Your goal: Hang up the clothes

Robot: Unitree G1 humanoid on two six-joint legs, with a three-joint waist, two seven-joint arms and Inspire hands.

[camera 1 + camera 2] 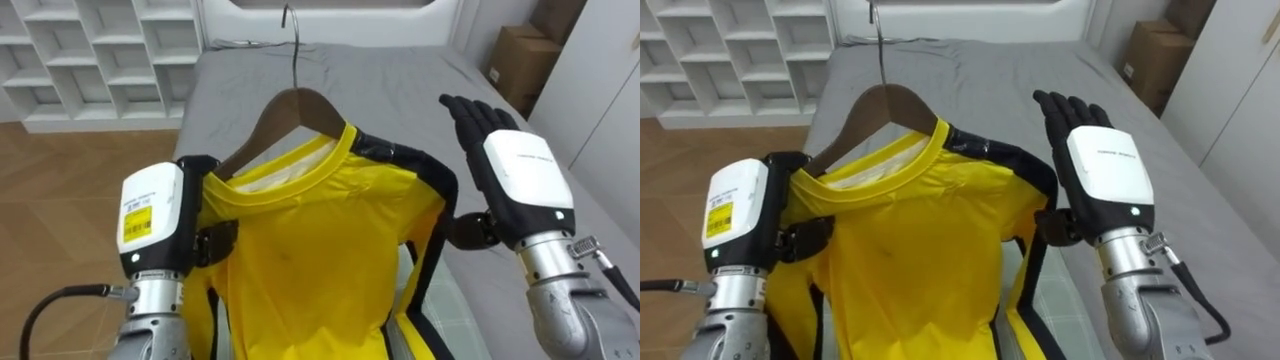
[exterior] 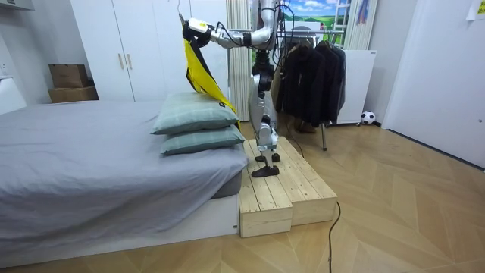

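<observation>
The left hand (image 1: 155, 220), at the shirt's (image 1: 310, 250) 9 o'clock, has its fingers (image 1: 215, 240) clenched on the shoulder cloth over the hanger's (image 1: 295, 108) end. The right hand (image 1: 525, 180), at 3 o'clock, is released, with its fingers (image 1: 475, 115) straight and beside the black sleeve. The shirt is held up above the bed (image 1: 400, 80). It looks light, soft and likely to slip. The stiff hanger, or its hook (image 1: 292, 40) at 12 o'clock, is probably the surer hold.
</observation>
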